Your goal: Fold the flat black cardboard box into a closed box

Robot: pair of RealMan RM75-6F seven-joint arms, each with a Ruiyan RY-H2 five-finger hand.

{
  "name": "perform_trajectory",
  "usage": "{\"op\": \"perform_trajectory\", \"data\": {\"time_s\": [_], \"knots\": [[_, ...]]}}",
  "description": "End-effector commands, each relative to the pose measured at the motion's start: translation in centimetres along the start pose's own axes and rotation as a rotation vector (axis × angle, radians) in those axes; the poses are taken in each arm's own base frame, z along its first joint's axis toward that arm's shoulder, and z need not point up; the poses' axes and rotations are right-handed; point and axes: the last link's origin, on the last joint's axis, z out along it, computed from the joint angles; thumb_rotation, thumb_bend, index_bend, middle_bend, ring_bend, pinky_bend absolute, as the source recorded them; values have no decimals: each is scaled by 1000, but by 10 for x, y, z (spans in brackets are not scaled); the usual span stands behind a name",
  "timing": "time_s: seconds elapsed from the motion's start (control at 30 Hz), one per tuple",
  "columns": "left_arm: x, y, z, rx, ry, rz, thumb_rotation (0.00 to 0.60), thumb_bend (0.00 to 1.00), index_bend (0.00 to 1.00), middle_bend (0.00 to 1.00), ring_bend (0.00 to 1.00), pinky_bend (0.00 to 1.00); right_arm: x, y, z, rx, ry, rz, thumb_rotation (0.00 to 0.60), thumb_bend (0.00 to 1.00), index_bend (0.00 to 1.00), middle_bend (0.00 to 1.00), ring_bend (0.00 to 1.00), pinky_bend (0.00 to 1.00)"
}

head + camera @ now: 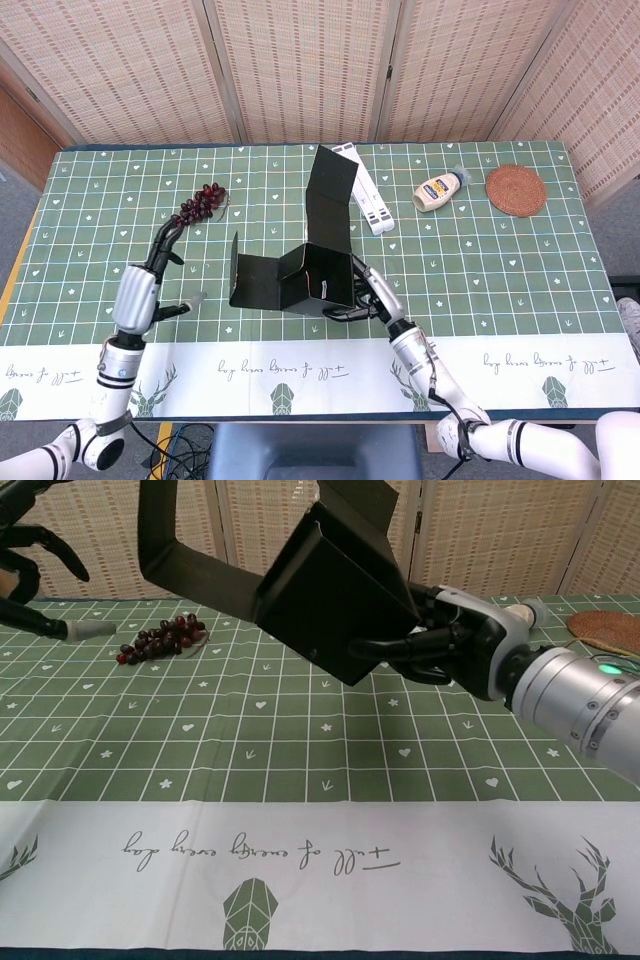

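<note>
Right hand (450,645) grips tilted black box (335,595), raised off table; left hand (150,285) apart, fingers spread, apparently empty.

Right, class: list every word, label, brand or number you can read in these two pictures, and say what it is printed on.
Tablecloth: cursive script along its white border, upside down in the chest view, reading "Full of energy every day".
Bottle: blue and yellow label, too small to read.
Box: no print visible.
Nothing else carries text.
</note>
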Motion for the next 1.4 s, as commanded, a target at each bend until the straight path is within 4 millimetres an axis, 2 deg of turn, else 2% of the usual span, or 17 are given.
{"op": "perform_trajectory", "data": {"time_s": [0.03, 0.17, 0.37, 0.7, 0.97, 1.07, 1.2, 1.3, 1.4], "knots": [[-9, 18, 3, -55, 0, -37, 600, 91, 0, 0, 415, 827, -3, 2, 1, -1, -2, 2, 600, 206, 261, 395, 762, 1000], [-14, 38, 6, -122, 37, -56, 600, 91, 0, 0, 416, 827, -9, 5, 1, -9, -12, 0, 600, 206, 262, 395, 762, 1000], [-18, 54, 10, -200, 53, 1, 600, 91, 0, 0, 417, 827, -14, 8, 3, -21, -28, -11, 600, 206, 262, 396, 762, 1000], [-21, 69, 16, -268, 30, 2, 600, 91, 0, 0, 417, 827, -21, 10, 4, -48, -59, -69, 600, 206, 262, 395, 762, 1000], [-27, 71, 21, -331, 1, 70, 600, 91, 1, 0, 415, 827, -28, 8, 11, -73, -80, -156, 600, 206, 262, 396, 762, 1000], [-29, 69, 21, -361, -16, 99, 600, 91, 73, 13, 418, 826, -30, 7, 14, -88, -87, -180, 600, 206, 262, 396, 762, 1000], [-33, 66, 22, -407, -29, 153, 600, 91, 215, 126, 556, 831, -34, 8, 17, -103, -108, -222, 600, 206, 262, 396, 762, 1000], [-34, 62, 25, -435, -27, 204, 600, 91, 291, 182, 470, 854, -36, 8, 20, -106, -116, -254, 600, 206, 262, 395, 762, 1000], [-32, 58, 27, -447, -5, 248, 600, 91, 345, 235, 512, 857, -38, 9, 21, -109, -117, -260, 600, 206, 262, 396, 764, 1000]]}}
